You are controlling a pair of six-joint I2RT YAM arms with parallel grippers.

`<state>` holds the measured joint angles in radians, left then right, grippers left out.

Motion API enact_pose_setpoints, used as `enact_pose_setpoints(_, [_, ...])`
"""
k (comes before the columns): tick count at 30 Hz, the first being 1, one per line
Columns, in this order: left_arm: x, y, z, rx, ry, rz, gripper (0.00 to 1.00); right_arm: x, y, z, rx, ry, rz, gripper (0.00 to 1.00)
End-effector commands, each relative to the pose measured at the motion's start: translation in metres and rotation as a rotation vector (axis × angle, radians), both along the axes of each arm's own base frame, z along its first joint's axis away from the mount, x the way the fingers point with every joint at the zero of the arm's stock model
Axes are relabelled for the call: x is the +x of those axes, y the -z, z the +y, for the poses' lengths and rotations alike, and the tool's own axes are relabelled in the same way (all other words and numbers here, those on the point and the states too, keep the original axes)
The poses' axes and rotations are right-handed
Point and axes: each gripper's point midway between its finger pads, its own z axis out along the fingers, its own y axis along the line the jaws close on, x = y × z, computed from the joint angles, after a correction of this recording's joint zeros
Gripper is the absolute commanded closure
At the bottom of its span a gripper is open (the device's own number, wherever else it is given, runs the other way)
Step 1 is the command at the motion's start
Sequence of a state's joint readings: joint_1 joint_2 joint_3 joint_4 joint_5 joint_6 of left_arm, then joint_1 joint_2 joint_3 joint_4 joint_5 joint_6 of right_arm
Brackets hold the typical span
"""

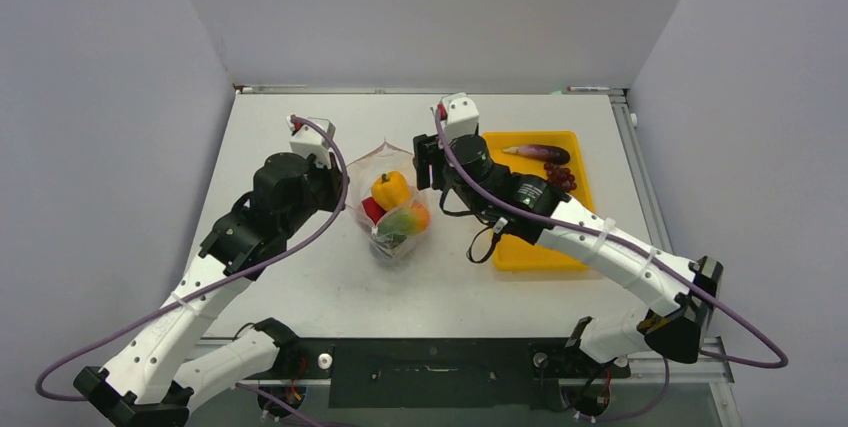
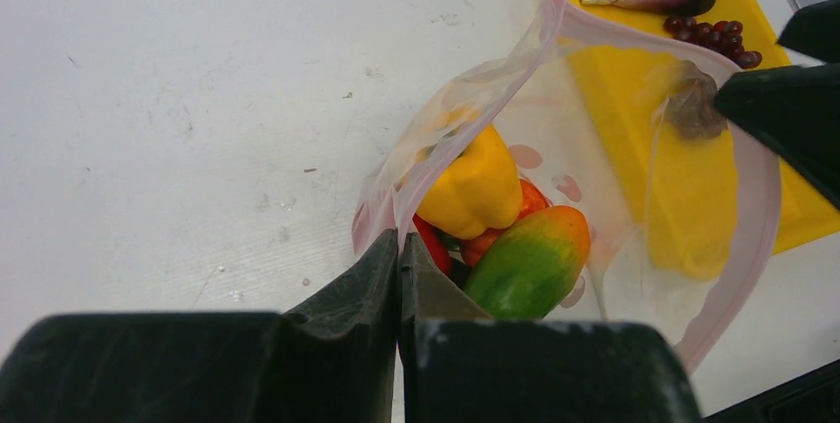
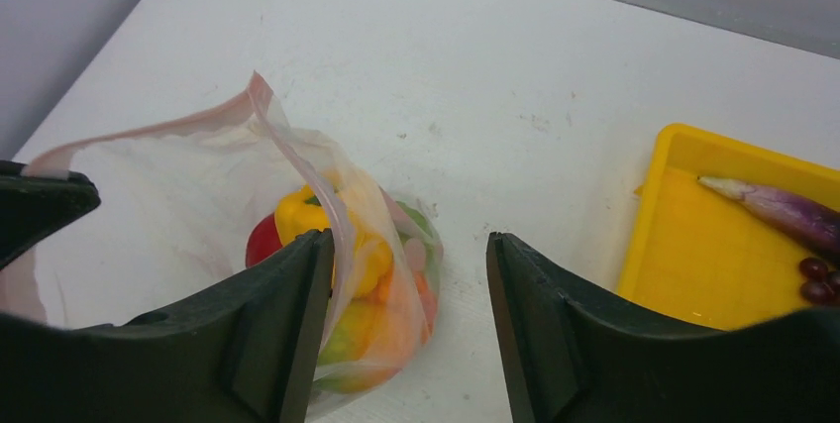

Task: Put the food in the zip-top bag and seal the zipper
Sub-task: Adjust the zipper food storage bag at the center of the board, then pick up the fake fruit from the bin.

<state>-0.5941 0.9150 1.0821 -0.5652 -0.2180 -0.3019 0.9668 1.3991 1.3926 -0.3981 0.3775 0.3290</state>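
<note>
The clear zip-top bag (image 1: 396,205) stands open on the table between my two grippers. Inside lie a yellow bell pepper (image 2: 475,185), a green-and-orange piece (image 2: 525,260) and red pieces. My left gripper (image 2: 399,245) is shut on the bag's left mouth edge. The pinkish zipper (image 2: 758,205) curves around the wide-open mouth. My right gripper (image 3: 408,245) is open at the bag's right side. The rim (image 3: 297,160) hangs against its left finger, not pinched. A purple eggplant (image 3: 787,210) and dark red grapes (image 3: 817,274) lie outside the bag.
The eggplant and grapes rest in the far end of a yellow tray (image 1: 520,252) to the right of the bag. My right arm reaches across the tray's near-left part. Grey walls close in the table on three sides.
</note>
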Motion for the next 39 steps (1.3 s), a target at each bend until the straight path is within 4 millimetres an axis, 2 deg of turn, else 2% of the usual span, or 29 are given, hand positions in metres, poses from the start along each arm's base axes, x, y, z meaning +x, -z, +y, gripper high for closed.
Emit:
enact_pose_setpoints(1, [0.003,-0.015,-0.007,-0.04,0.029,-0.061,1.0,-0.003,-0.059,-0.033,0.143,0.088,-0.108,0.39])
enact_pose_setpoints(4, [0.003,-0.013,-0.007,-0.036,0.033,-0.06,1.0,0.001,-0.065,-0.055,0.148,0.16,-0.123,0.37])
enact_pose_setpoints(7, [0.001,-0.015,-0.009,-0.04,0.047,-0.067,1.0,0.006,-0.061,-0.08,0.127,0.232,-0.119,0.32])
enact_pose_setpoints(15, [-0.004,-0.018,-0.008,-0.052,0.063,-0.081,1.0,0.023,-0.023,-0.152,0.029,0.446,-0.066,0.2])
enact_pose_setpoints(25, [-0.009,-0.021,-0.008,-0.067,0.076,-0.09,1.0,0.031,0.035,-0.211,-0.048,0.64,0.057,0.01])
enact_pose_setpoints(28, [-0.009,-0.02,-0.009,-0.067,0.078,-0.087,1.0,0.034,0.051,-0.223,-0.051,0.68,0.101,0.1])
enact_pose_setpoints(32, [-0.01,-0.021,-0.008,-0.067,0.079,-0.091,1.0,0.04,0.071,-0.24,-0.047,0.749,0.159,0.1])
enact_pose_setpoints(39, [-0.01,-0.018,-0.009,-0.069,0.081,-0.082,1.0,0.05,0.109,-0.26,0.048,0.81,0.251,0.1])
